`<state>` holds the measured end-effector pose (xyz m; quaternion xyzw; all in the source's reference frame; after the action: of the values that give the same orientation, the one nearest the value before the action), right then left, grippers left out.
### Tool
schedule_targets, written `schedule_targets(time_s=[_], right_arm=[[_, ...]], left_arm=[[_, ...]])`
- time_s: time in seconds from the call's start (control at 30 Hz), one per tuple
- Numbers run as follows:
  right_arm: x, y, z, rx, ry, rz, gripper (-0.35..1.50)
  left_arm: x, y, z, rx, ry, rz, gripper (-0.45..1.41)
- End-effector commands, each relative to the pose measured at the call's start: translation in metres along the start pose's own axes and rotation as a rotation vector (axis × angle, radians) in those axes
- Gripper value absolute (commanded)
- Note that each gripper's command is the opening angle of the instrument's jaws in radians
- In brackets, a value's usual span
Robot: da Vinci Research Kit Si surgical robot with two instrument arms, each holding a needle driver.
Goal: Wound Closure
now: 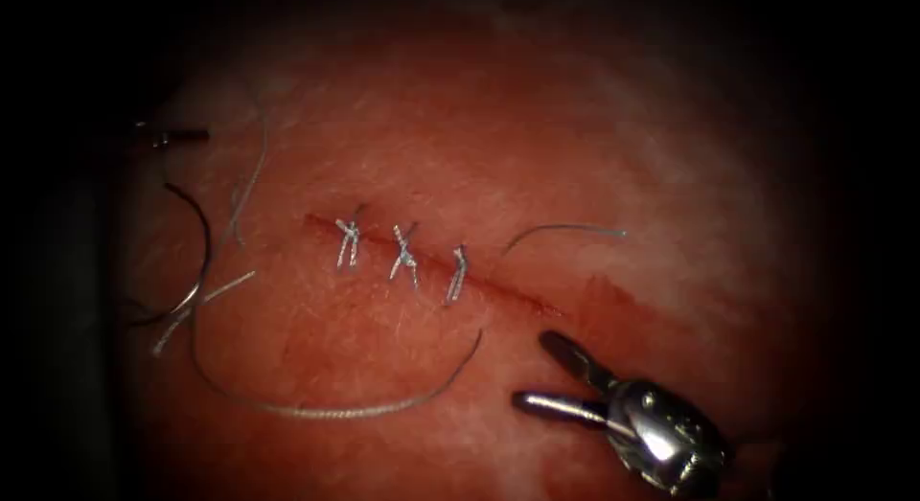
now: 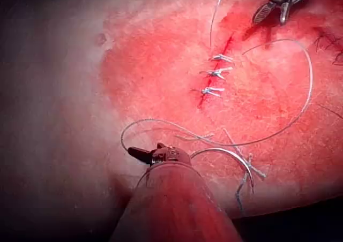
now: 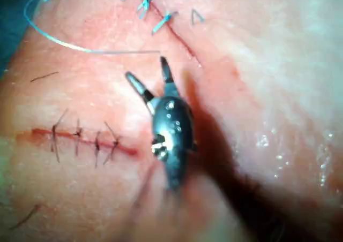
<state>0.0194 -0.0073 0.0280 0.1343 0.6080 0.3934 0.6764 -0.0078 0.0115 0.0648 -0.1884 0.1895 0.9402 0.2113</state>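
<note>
We found the right hand (image 1: 541,372) open and empty, near the cut's (image 1: 517,292) unstitched right end. The needle (image 1: 192,261) lay free on the tissue (image 1: 575,156), far left. The left hand's (image 2: 140,154) state was indeterminate. We judged three stitches (image 1: 402,254) placed.

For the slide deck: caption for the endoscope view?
Three stitches close the cut; right tool open, empty; needle lies left.
</note>
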Motion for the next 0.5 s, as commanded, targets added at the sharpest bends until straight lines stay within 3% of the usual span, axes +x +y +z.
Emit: schedule_targets(time_s=[0.03, 0.17, 0.37, 0.5], right_arm=[[-0.0013, -0.0011, 0.0002, 0.003, -0.002, 0.006, 1.16], [-0.0014, -0.0012, 0.0002, 0.006, -0.002, 0.005, 1.14], [-0.0018, -0.0013, 0.0005, 0.014, -0.008, 0.001, 1.11], [-0.0019, -0.0013, 0.0006, 0.018, -0.007, 0.000, 1.11]], left_arm=[[-0.0003, 0.0013, 0.0003, -0.002, -0.003, 0.014, 0.27], [0.0000, 0.0011, 0.0005, 0.028, -0.031, 0.081, 0.44], [0.0031, 0.0023, 0.0002, 0.141, -0.016, 0.238, 0.34], [0.0050, 0.0037, 0.0004, 0.152, -0.017, 0.359, 0.29]])
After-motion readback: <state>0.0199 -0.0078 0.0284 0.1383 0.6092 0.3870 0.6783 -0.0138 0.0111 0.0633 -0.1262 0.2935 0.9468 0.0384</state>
